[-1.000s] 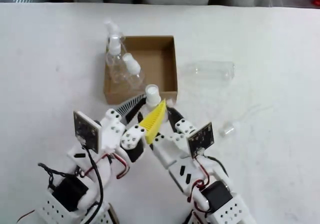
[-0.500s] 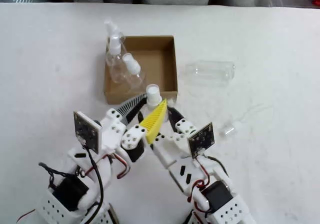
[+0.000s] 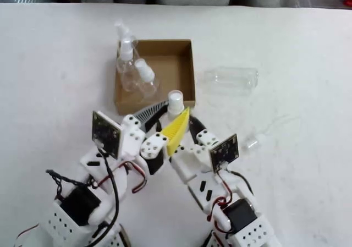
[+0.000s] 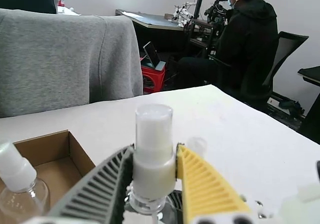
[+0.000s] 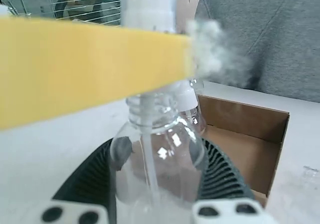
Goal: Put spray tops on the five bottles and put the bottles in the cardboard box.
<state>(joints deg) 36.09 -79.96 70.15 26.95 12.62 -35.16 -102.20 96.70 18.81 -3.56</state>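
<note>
Bottle [image 5: 157, 154] upright near table's middle, just before cardboard box [image 3: 176, 71], right gripper [image 5: 157, 153] clamped round its body, left gripper [image 4: 154, 155] pinching spray top [image 4: 153, 134] on its neck. Seemingly three capped bottles [image 3: 144, 73] boxed; bare bottle [image 3: 231, 79], loose top [image 3: 252, 143] lie toward right edge, undone

Left gripper [image 4: 154, 156]: one ribbed finger [image 4: 100, 189] is recorded as dark grey, the other as bright yellow. Spray top [image 4: 153, 134] is noted as plain white. Right gripper [image 5: 157, 171]: both ribbed fingers [image 5: 87, 181] are seen as black. Bottle [image 5: 159, 149] is noted as clear and colourless. Cardboard box [image 3: 175, 60] is logged as plain brown. Table [image 3: 286, 43] is observed as plain white. Arms [image 3: 192, 170] are recorded as white with black parts and red and black wires.
</note>
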